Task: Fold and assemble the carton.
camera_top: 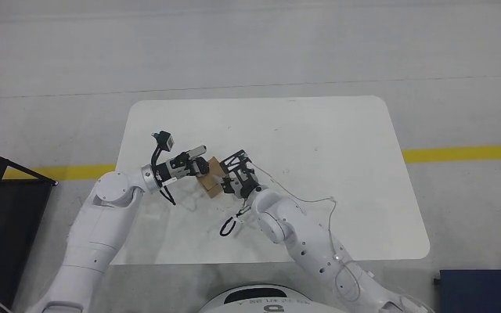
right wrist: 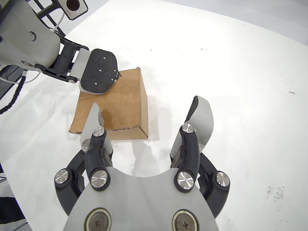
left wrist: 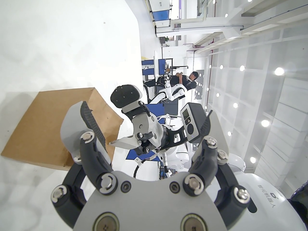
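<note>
Two-armed assembly of a carton, with both arms meeting over the near-left part of the white worktop (camera_top: 329, 141). The brown carton (right wrist: 120, 104) lies flat on the worktop as a low box with its broad face up and one short side wall showing, so most folds appear made and the closing or squaring step is probably in hand.

The left end effector (left wrist: 146, 109) is spread wide. Seen from the right wrist, one pad (right wrist: 98, 73) lies over the carton's far top edge. Whether it presses or only hovers there cannot be told, but the placement suits pinning the panel flat while the other arm works.

The right end effector (right wrist: 146, 102) is likewise wide apart and holds nothing. One of its fingers (right wrist: 95, 118) crosses the carton's top face near the front edge, and the other stands beyond the side wall over bare worktop, so the jaws straddle that wall. This stance likely prepares a pinch or a push on the wall.

The light board may slide or buckle if it is pressed from one side only.
</note>
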